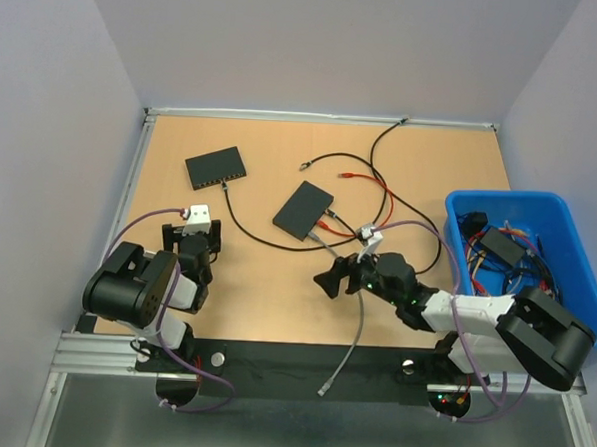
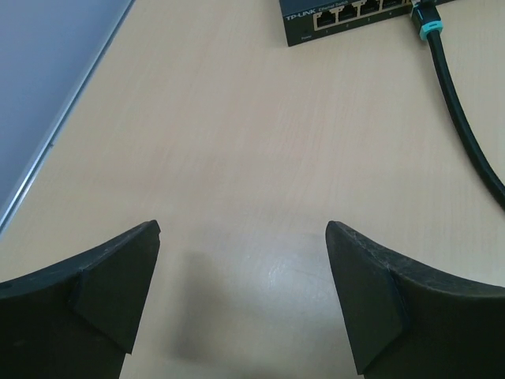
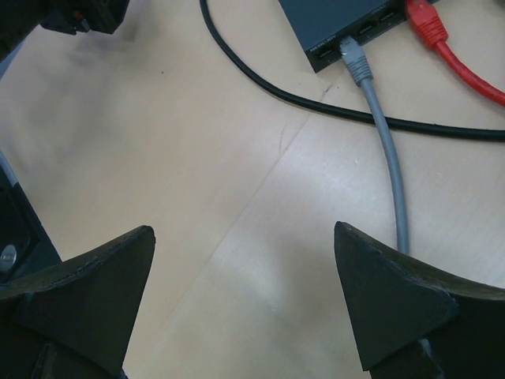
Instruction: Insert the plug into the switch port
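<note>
A black network switch (image 1: 304,209) lies mid-table; in the right wrist view (image 3: 347,24) a grey plug (image 3: 357,59) and a red plug (image 3: 426,20) sit in its ports. The grey cable (image 1: 351,326) runs toward the near edge. A second black switch (image 1: 216,166) lies far left, shown in the left wrist view (image 2: 347,17) with a black cable (image 2: 461,134) plugged in. My right gripper (image 1: 333,280) (image 3: 245,260) is open and empty, just near of the first switch. My left gripper (image 1: 199,240) (image 2: 243,260) is open and empty over bare table.
A blue bin (image 1: 568,248) with cables and black boxes stands at the right. A loose black cable (image 1: 383,148) and a red cable (image 1: 366,182) lie behind the switch. The metal rail (image 1: 301,369) runs along the near edge.
</note>
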Controlling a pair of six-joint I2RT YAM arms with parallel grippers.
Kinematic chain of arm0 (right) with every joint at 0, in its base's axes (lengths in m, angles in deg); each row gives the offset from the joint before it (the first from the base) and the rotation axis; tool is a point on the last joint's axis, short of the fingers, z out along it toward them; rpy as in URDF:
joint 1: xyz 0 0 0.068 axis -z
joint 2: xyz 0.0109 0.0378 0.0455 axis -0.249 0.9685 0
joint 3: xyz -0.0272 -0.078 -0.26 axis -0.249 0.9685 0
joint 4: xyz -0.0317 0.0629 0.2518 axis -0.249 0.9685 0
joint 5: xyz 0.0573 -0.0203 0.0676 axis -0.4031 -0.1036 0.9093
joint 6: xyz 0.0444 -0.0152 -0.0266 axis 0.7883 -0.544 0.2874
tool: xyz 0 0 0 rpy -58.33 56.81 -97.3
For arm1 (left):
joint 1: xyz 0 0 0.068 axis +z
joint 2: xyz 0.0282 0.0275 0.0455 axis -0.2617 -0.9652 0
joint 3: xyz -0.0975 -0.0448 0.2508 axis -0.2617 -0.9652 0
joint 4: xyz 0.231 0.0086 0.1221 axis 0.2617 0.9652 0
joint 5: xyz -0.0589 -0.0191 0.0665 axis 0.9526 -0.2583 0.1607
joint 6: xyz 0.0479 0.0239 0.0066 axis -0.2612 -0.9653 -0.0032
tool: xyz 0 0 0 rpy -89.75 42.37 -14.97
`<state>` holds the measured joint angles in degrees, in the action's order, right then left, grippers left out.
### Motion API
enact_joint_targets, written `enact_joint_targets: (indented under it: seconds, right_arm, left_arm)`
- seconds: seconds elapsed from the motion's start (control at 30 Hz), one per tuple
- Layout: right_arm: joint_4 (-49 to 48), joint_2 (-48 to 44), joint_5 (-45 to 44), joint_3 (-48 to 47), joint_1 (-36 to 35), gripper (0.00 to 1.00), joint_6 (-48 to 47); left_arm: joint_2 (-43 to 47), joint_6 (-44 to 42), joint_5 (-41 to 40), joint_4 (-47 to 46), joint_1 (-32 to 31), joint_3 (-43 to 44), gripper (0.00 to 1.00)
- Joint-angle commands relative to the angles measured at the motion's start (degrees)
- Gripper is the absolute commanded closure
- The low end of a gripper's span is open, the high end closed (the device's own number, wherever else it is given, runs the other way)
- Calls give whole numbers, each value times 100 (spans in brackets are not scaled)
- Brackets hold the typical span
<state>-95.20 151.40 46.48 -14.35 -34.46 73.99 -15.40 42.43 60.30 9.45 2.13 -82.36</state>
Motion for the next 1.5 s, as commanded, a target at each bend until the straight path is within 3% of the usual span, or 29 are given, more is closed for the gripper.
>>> enact_joint_targets:
  seconds: [0.0,0.13,0.3,0.47,0.63,0.77,0.87,1.0,1.1,1.2,1.27,1.47]
  right_arm:
    - [75,85,449,-507,-60,0,-230]
    - [1109,-134,222,-1068,-69,0,-520]
    - [2246,-818,-1024,-1641,-60,0,-1723]
    - [1827,-1575,-2519,-1290,-60,0,-2801]
    - [596,-2086,-3812,-789,-16,0,-3773]
    - [191,-2025,-3725,-456,212,0,-4115]
    - [-55,-1796,-3858,-209,817,0,-3669]
    - [-55,-1691,-1882,38,2320,0,-2939]
    - [453,-1401,-1940,-251,2795,0,-2087]
    - [674,-1347,-1389,-340,3094,0,-2173]
    - [665,-1400,-1649,-314,3183,0,-2156]
    - [106,-663,-1134,-166,4500,0,-2086]
  left_arm:
    - [30,-91,-19,-3718,12,37,1]
    - [21,-92,-28,-3736,12,37,1]
    - [21,-83,-19,-3710,12,45,1]
    - [38,-83,-10,-3640,20,72,1]
    - [38,-74,-10,-3631,12,80,1]
    - [74,-39,-2,-3446,29,151,1]
    - [65,-39,-1,-3464,29,142,1]
    - [65,-39,-1,-3473,29,142,1]
    - [65,-39,-1,-3455,38,142,1]
    - [74,-39,8,-3455,38,142,1]
    - [82,-30,16,-3438,38,151,1]
    - [82,-30,25,-3438,47,151,1]
